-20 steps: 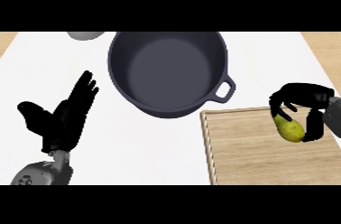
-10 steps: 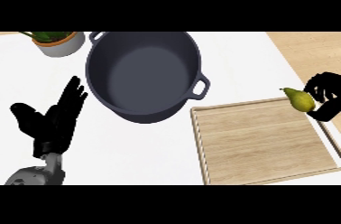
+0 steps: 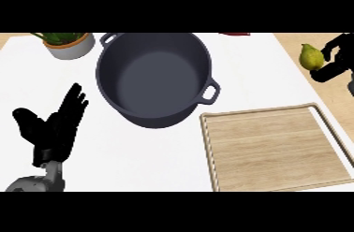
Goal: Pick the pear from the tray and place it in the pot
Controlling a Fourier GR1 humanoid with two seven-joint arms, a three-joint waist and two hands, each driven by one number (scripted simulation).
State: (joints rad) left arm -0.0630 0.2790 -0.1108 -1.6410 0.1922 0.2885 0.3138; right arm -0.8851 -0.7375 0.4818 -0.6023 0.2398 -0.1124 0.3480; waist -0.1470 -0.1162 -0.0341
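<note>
A yellow-green pear [image 3: 312,56] hangs in the air at the far right, above the counter and beyond the wooden tray [image 3: 273,147]. My right hand [image 3: 334,62] curls round its right side, at the view's right edge. The dark grey pot [image 3: 153,76] stands open and empty at the centre, to the left of the pear. My left hand [image 3: 53,128] rests open at the lower left, fingers up, well apart from the pot.
A potted plant in a white planter [image 3: 67,43] stands at the back left, close to the pot's far handle. A small red object [image 3: 235,33] shows at the back edge. The white counter top [image 3: 138,151] spreads around the pot.
The right hand has carried the pear up and away from the tray, toward the back right. The view has barely shifted, so the pot and tray sit in much the same place. The left hand stays put.
</note>
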